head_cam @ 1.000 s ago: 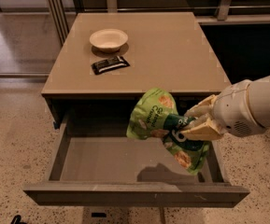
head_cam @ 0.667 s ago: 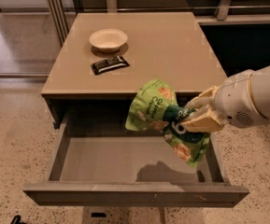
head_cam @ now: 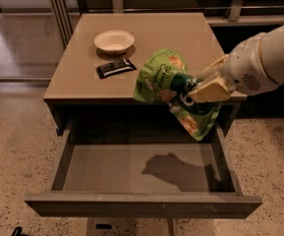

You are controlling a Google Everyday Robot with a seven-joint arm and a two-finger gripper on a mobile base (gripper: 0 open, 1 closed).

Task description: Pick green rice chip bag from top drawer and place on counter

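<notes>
One wrinkly foil green rice chip bag [head_cam: 167, 85], with a dark green label and orange patches, hangs in the air above the right side of the wide, shallow grey top drawer [head_cam: 107, 168]. Its upper end overlaps the front edge of the smooth tan counter [head_cam: 176, 31]. The gripper [head_cam: 199, 89] reaches in from the right and pinches the bag near its middle, with the tan fingers [head_cam: 211, 88] pressed onto the foil. Both ends of the bag flop free, and the lower end droops toward the drawer's right wall. Gripping the middle probably keeps the limp bag from sliding out as it is carried.

The drawer stands pulled fully out and holds nothing but the bag's shadow [head_cam: 176, 171], so the lift-out looks done and only the placing remains.

Compared with a moment earlier, the bag and gripper sit clearly higher and closer to the counter's edge, no longer low over the drawer. The small cream bowl [head_cam: 114, 41] and the black wrapped bar [head_cam: 116, 68] on the counter have not moved.
</notes>
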